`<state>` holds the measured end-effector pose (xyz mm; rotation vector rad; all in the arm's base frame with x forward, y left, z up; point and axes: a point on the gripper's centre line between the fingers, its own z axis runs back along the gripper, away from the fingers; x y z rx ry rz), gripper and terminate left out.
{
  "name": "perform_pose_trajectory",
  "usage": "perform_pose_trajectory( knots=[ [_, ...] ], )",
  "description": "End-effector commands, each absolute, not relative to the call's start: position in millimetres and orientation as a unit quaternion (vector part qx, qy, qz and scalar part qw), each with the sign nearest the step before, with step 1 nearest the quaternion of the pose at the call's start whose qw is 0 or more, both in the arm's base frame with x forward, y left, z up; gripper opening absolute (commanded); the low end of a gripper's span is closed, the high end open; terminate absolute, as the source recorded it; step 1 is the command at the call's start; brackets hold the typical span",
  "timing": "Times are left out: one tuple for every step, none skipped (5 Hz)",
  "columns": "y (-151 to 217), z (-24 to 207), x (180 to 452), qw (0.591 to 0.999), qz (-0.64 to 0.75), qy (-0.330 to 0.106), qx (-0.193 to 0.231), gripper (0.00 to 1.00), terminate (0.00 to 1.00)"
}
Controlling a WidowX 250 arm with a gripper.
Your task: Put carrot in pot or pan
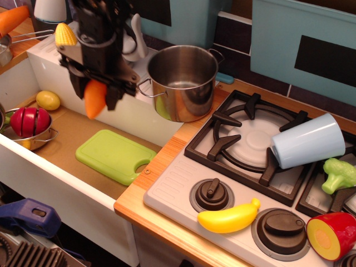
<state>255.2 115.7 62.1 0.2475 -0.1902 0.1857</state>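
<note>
My black gripper (pixel 96 93) is shut on the carrot (pixel 94 99), a short glossy orange toy with its blunt tip hanging down. It holds the carrot in the air above the sink, well above the green cutting board (pixel 113 156). The steel pot (pixel 182 80) stands empty on the counter corner, to the right of the gripper and about level with it. The pot's left handle is close to the gripper's right side.
The white faucet (pixel 133 39) rises just behind the arm. A small metal bowl with a red fruit (pixel 29 123) and a yellow lemon (pixel 48 100) lie in the sink. The stove holds a tipped blue cup (pixel 308 141), a banana (pixel 229 218) and broccoli (pixel 339 173).
</note>
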Motion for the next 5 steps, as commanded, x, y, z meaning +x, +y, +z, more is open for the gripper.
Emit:
perform_pose_trajectory(
  knots=[
    [108.5,114.6,285.8,0.977,0.022,-0.159,0.136,0.00,0.00],
    [102.4,121.2,315.2,0.975,-0.006,-0.181,0.128,0.00,0.00],
    [97.7,123.1,340.4,0.968,-0.033,-0.211,0.130,0.00,0.00],
    [84.8,120.2,361.4,0.964,-0.032,-0.232,0.125,0.00,0.00],
    [72.0,116.1,369.4,0.962,-0.029,-0.243,0.124,1.00,1.00]
  ],
)
